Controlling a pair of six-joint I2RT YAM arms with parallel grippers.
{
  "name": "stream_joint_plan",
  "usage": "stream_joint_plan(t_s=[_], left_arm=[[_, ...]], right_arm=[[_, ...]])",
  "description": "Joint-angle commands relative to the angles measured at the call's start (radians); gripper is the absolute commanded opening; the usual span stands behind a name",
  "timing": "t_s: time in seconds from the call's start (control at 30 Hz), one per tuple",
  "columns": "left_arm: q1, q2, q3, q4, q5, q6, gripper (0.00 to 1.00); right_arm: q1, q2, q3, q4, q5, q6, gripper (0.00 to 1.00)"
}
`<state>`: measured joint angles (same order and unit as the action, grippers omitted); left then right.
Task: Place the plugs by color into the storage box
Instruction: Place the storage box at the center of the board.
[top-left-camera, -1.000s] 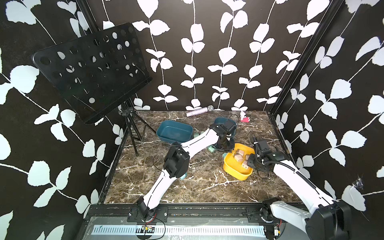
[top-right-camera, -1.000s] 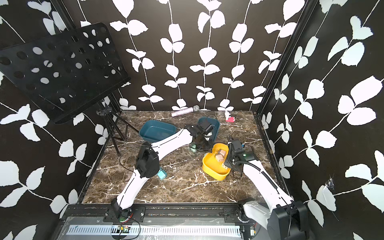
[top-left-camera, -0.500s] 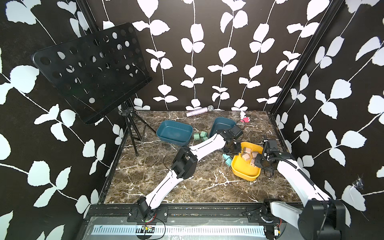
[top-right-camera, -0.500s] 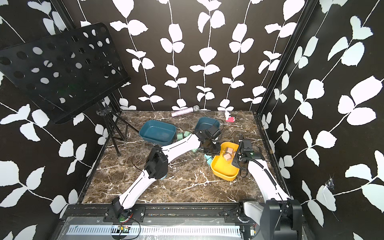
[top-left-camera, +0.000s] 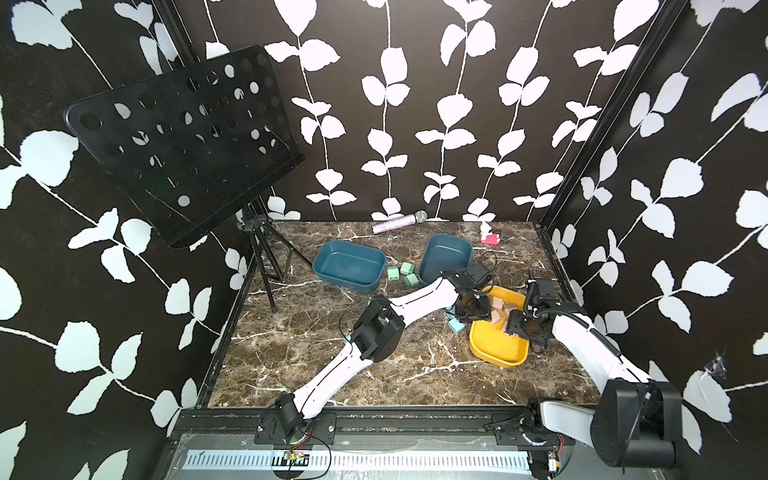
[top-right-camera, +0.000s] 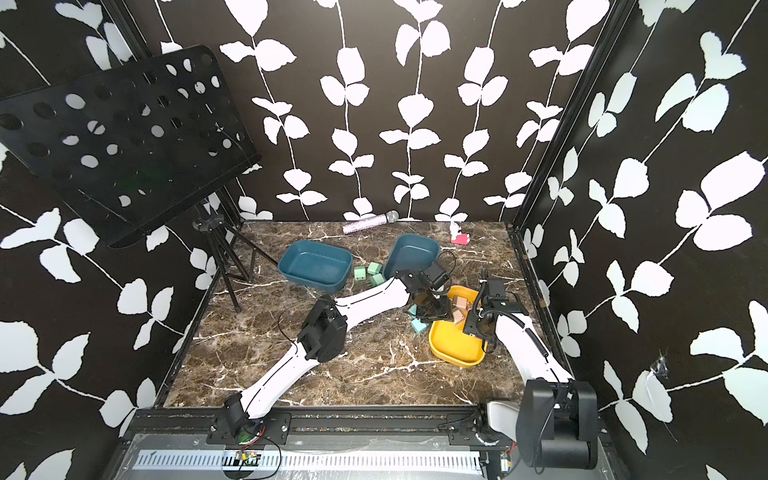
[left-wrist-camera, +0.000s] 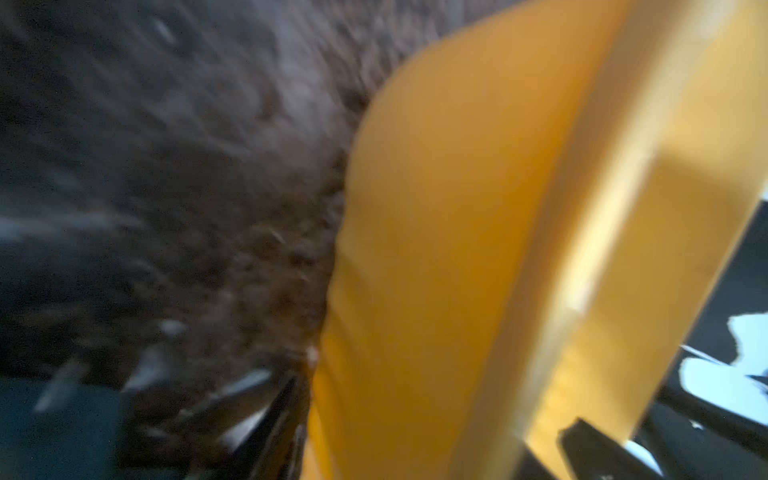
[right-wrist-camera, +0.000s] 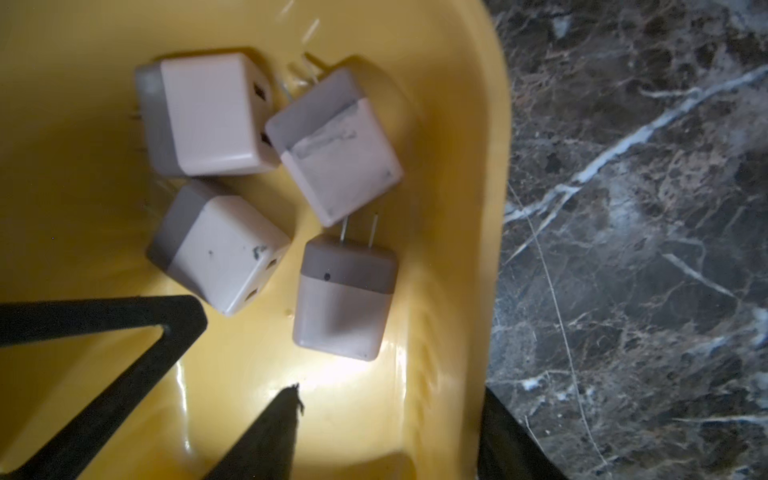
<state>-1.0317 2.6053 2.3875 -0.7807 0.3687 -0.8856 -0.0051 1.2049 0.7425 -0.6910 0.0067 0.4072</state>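
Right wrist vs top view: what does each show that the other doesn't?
Right wrist only: a clear count, four beige plugs, with their prongs and socket slots. Top view only: two blue bins, green plugs between them, light blue plugs beside the yellow bin. Shared: yellow bin, beige plugs inside it, marble table.

four beige plugs (right-wrist-camera: 208, 114), three green plugs (top-left-camera: 406, 267), two light blue plugs (top-left-camera: 456, 327), two teal bins (top-left-camera: 348, 266), one yellow bin (top-left-camera: 494, 347)
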Motion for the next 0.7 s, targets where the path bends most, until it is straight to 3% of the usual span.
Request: stream_joint_plan(t_s=[0.0,0.13,0.33,0.5,0.67], left_arm=[[0.006,-0.116,0.024,-0.058,0.012,0.056,0.7],[0.049,-0.225,-0.014,-0.134,-0.039,0.12,0.83],[0.144,-0.449,-0.149,-0.309,-0.218,0.266,0.84],[0.267,-0.696,-0.421,-0.319,-0.284,0.327,0.83],[0.391,-0.909,-0.686,-0.296,-0.277,0.341,0.83]], right_arm=[[0.005,-0.061,0.047,-0.07,0.025,-0.019,0.77],[0.004,-0.134,0.123,-0.122,0.022,0.011,0.83],[0.045,-0.118,0.242,-0.107,-0.107,0.196,0.79],[0.217,0.112,0.446,-0.069,-0.093,0.265,0.78],[0.247,0.38,0.647,-0.011,-0.142,0.327,0.78]])
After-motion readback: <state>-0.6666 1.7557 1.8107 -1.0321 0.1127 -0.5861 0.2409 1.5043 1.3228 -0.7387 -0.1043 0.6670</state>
